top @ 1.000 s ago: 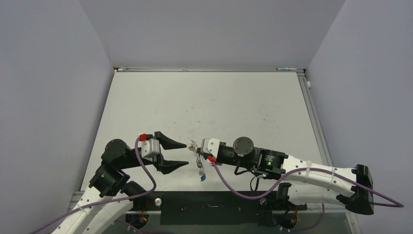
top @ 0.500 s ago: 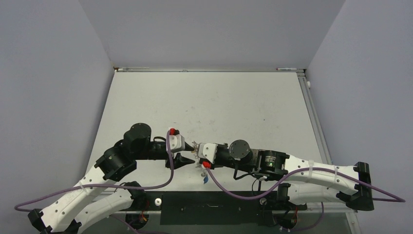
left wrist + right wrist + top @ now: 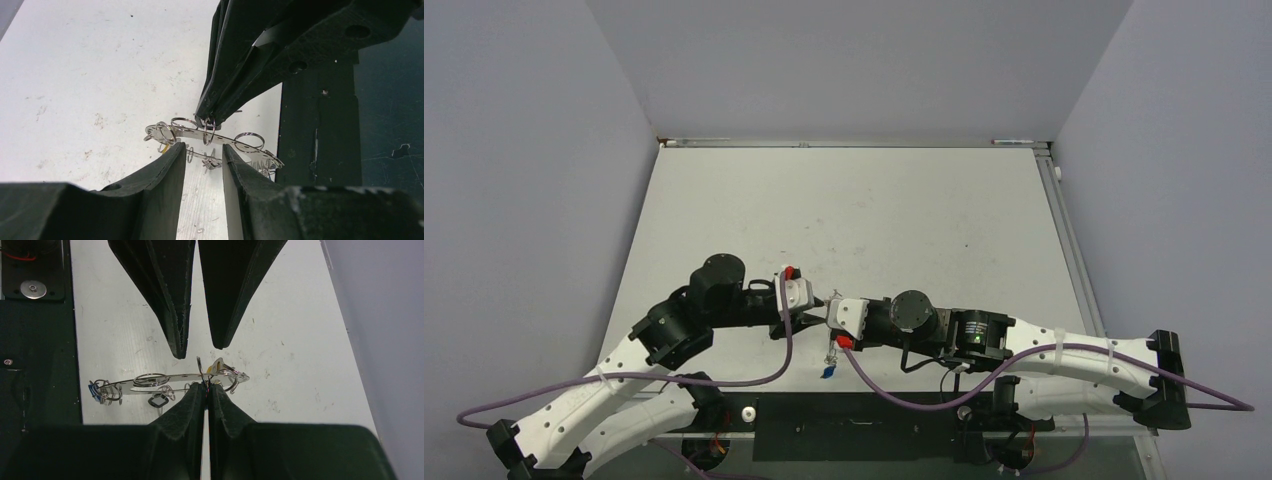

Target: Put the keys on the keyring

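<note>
The large flat silvery metal keyring (image 3: 175, 376) is held edge-on above the white worktop (image 3: 874, 220), clamped at its rim by the closed jaws of the right gripper (image 3: 205, 388). The jaws of the left gripper (image 3: 202, 152) are seen apart, just beside the opposite edge. A blue-tagged silver key (image 3: 826, 372) is hung beneath

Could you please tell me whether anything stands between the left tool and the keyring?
Nothing visible does. The left tool is open and faces the keyring's near edge across bare air. The right tool pinches the keyring from the opposite side, clear of that gap.
</note>
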{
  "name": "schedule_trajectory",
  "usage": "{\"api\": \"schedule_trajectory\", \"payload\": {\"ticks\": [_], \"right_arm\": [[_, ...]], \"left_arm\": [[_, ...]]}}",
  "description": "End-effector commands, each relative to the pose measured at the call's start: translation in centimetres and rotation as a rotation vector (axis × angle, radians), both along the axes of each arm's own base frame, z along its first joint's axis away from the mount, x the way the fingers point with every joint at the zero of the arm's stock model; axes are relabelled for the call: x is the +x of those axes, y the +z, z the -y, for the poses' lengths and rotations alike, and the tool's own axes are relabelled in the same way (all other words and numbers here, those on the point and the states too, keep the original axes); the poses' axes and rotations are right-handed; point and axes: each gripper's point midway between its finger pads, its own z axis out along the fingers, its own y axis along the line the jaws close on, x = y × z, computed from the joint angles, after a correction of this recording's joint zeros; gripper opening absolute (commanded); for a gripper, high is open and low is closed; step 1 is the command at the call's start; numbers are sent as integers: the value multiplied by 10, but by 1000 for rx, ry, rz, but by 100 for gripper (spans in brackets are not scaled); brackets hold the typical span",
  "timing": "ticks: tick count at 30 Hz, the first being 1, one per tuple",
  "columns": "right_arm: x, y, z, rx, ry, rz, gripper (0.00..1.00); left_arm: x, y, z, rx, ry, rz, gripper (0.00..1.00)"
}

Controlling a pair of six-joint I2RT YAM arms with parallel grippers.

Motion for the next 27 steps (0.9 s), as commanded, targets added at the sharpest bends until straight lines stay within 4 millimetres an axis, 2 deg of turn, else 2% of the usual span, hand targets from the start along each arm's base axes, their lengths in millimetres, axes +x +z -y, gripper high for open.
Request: {"api": "schedule_trajectory", "payload": {"ticks": [1,14,27], "right_arm": [[0,35,-11,104,10,32,5],[-3,30,-16,89,30,19,5],[-5,37,-15,113,37,16,5]], "left_arm": [[1,10,8,-49,-30,48,29],[-1,13,14,-102,-53,59,16],[1,3,15,-81,-50,46,17]]}}
